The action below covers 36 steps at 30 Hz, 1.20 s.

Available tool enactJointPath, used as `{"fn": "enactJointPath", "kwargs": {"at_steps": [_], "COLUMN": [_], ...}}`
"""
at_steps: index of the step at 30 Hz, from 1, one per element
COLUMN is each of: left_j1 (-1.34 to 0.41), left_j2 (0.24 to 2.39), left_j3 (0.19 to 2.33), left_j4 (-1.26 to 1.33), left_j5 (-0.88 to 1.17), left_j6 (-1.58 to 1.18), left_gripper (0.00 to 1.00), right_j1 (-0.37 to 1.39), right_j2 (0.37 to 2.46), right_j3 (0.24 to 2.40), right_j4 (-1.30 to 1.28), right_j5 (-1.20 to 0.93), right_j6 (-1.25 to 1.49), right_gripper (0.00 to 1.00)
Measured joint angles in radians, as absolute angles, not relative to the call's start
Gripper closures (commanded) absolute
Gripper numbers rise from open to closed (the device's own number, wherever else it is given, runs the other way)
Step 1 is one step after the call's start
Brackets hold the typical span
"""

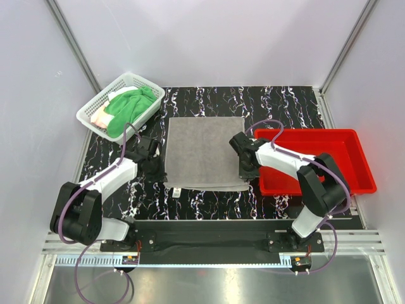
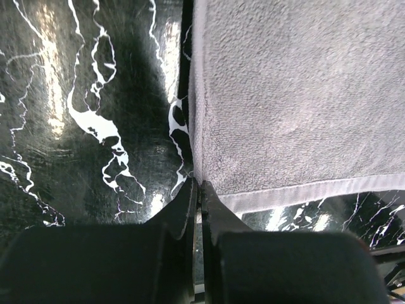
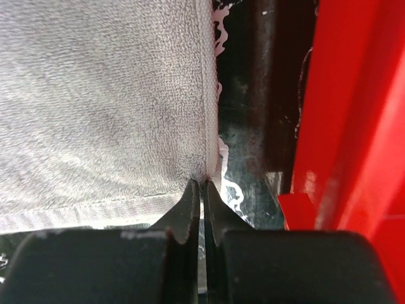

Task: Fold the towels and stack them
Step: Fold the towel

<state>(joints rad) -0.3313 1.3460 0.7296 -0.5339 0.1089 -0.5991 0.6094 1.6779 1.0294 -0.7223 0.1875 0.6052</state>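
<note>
The grey towel (image 1: pixel 204 151) is spread flat, its near corners pinched by the left gripper (image 2: pixel 199 187) and right gripper (image 3: pixel 202 185), jaws pressed tight. Behind-left of it, a green towel (image 1: pixel 130 109) and pinkish cloth (image 1: pixel 100 118) are heaped in the white mesh basket (image 1: pixel 88 114); the red tray (image 1: pixel 354 158) is set just right of it.

Bright, even overhead light keeps the top view sharp, shadows soft. White glare streaks the glossy black, white-veined counter (image 2: pixel 38 95) in the left wrist view. Up close, the left tool (image 2: pixel 199 190) and right tool (image 3: pixel 201 189) loom dark and blurred; the weave of the flat grey terry towel (image 3: pixel 95 95) is crisp.
</note>
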Motion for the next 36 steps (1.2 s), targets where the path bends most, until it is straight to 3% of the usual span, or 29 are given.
{"fn": "enactJointPath", "kwargs": {"at_steps": [5, 9, 11, 12, 27, 36], "left_j1": [-0.336, -0.339, -0.34, -0.34, -0.35, -0.371], "left_j2": [1.353, 1.353, 1.353, 1.353, 1.322, 1.32], "left_j3": [0.765, 0.777, 0.78, 0.78, 0.839, 0.686], "left_j4": [-0.558, -0.57, -0.575, -0.576, -0.621, -0.581], "left_j5": [0.097, 0.096, 0.096, 0.096, 0.097, 0.1], "left_j6": [-0.598, -0.598, -0.598, -0.598, -0.598, -0.614], "left_gripper": [1.0, 1.0, 1.0, 1.0, 1.0, 1.0], "right_j1": [0.609, 0.609, 0.609, 0.609, 0.609, 0.611], "right_j2": [1.656, 1.645, 1.645, 1.645, 1.597, 1.523], "right_j3": [1.074, 1.085, 1.085, 1.085, 1.15, 0.944], "right_j4": [-0.763, -0.778, -0.783, -0.784, -0.871, -0.795], "right_j5": [0.193, 0.193, 0.193, 0.192, 0.178, 0.106], "right_j6": [0.589, 0.579, 0.572, 0.569, 0.527, 0.551], "right_gripper": [1.0, 0.93, 0.93, 1.0, 1.0, 1.0]}}
